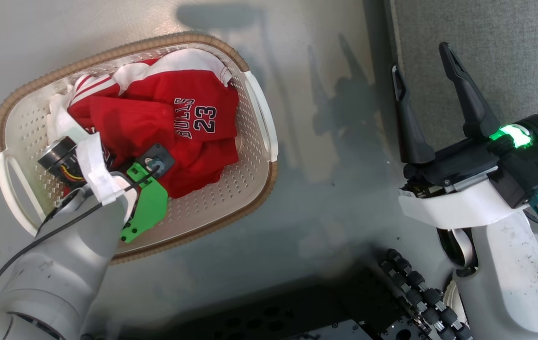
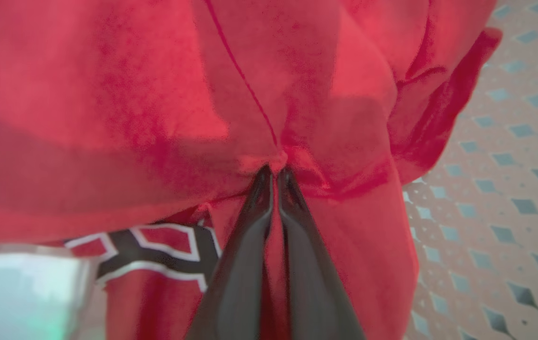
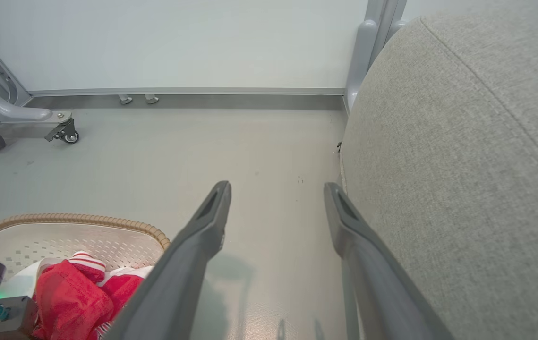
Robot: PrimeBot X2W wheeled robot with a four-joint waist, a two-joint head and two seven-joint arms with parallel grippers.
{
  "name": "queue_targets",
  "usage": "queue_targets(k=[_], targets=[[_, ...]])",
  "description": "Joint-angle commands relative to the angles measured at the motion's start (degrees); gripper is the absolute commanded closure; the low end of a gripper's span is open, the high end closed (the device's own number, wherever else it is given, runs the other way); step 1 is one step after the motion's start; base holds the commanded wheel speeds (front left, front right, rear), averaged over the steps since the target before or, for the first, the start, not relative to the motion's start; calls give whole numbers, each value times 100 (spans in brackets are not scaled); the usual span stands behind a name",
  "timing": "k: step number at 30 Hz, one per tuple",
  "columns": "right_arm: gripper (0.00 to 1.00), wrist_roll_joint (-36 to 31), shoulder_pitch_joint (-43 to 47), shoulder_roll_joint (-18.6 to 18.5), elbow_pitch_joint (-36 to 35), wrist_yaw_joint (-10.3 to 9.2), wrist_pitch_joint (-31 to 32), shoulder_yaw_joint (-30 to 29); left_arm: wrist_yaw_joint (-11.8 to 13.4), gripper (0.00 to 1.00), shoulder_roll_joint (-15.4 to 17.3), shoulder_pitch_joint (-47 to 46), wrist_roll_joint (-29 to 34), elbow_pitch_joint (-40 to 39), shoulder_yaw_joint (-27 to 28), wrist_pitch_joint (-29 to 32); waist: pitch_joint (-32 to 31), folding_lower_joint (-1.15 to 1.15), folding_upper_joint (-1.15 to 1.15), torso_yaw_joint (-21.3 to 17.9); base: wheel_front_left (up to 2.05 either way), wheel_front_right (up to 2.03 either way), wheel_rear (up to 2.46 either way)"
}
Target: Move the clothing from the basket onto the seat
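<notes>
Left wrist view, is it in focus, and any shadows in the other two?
Left wrist view: soft and blurred, red clothing pressed close around the shut left pincer. Head view: the right pincer throws a dark shadow on the floor. Right wrist view: sharp, evenly lit, faint finger shadows.

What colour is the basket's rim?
Brown, woven-look rim on a cream basket; head view shows it best.
</notes>
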Motion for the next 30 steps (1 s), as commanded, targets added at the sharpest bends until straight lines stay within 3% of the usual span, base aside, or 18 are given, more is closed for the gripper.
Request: queue_targets(k=[1, 16, 30], targets=[[0, -26, 38, -10, 21, 0, -16, -26, 51, 100, -21, -74, 26, 4, -22, -47, -43, 0, 46, 20, 0, 0, 0], [0, -17, 136, -10, 388, 0, -16, -75, 96, 100, -481, 256, -199, -13, -130, -832, -977, 0, 46, 237, 0, 0, 0], [0, -32, 435, -12, 745, -1, -16, -73, -61, 100, -593, 447, -676, -164, -195, -1411, -2158, 0, 46, 518, 0, 0, 0]])
